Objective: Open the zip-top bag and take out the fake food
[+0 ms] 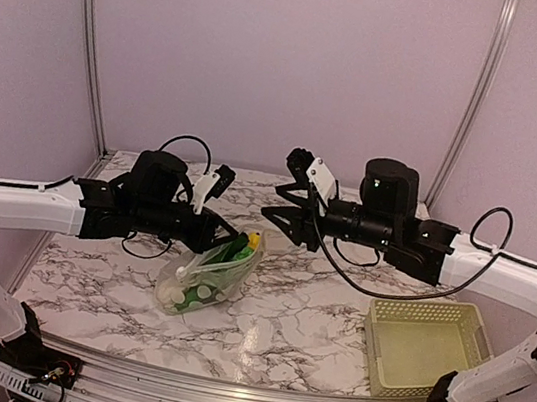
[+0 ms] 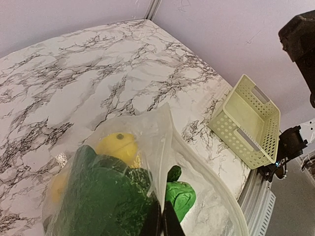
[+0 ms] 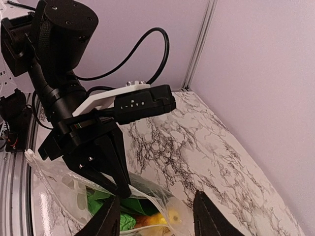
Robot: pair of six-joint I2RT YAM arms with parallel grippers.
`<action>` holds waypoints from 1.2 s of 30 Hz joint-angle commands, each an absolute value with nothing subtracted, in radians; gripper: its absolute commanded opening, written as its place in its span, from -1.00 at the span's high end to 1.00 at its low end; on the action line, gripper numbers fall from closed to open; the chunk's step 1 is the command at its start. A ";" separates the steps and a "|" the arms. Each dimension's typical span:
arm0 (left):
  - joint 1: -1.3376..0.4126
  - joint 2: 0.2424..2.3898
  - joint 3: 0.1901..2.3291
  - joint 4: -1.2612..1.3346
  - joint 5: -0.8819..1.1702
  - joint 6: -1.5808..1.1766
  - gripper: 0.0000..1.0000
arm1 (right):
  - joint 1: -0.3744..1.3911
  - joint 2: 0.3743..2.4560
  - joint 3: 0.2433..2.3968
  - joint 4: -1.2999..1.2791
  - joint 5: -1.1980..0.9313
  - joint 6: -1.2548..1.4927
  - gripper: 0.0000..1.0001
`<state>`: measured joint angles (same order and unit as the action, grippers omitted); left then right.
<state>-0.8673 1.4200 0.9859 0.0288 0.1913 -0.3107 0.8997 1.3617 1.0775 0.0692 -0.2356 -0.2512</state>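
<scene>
The zip-top bag, clear with white dots, lies on the marble table with its mouth lifted towards the middle. My left gripper is shut on one wall of the bag's mouth; in the left wrist view the gripper pinches the film. The fake food is inside: dark green leafy pieces, a yellow piece and a bright green one. My right gripper is open, just right of the bag's mouth. In its own view the right gripper straddles the bag's upper corner and grips nothing.
A pale yellow-green lattice basket stands at the table's front right, holding nothing. Purple walls with metal posts close the back and sides. The left wrist and its cable hang directly opposite the right gripper.
</scene>
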 commanded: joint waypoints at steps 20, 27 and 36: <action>-0.888 1.423 0.988 0.070 0.199 -0.289 1.00 | 0.974 1.517 1.145 -0.275 -0.177 -0.206 0.22; -0.887 1.429 0.980 0.075 0.220 -0.281 1.00 | 0.975 1.530 1.133 -0.339 -0.215 -0.213 0.04; -0.888 1.422 0.965 0.080 0.232 -0.272 1.00 | 0.975 1.597 1.177 -0.404 -0.275 -0.235 -0.09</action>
<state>-0.8837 1.4330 0.9833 0.0631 0.2169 -0.2897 0.9688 1.5593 1.1366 -0.3317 -0.2401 -0.2146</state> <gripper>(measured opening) 0.007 0.558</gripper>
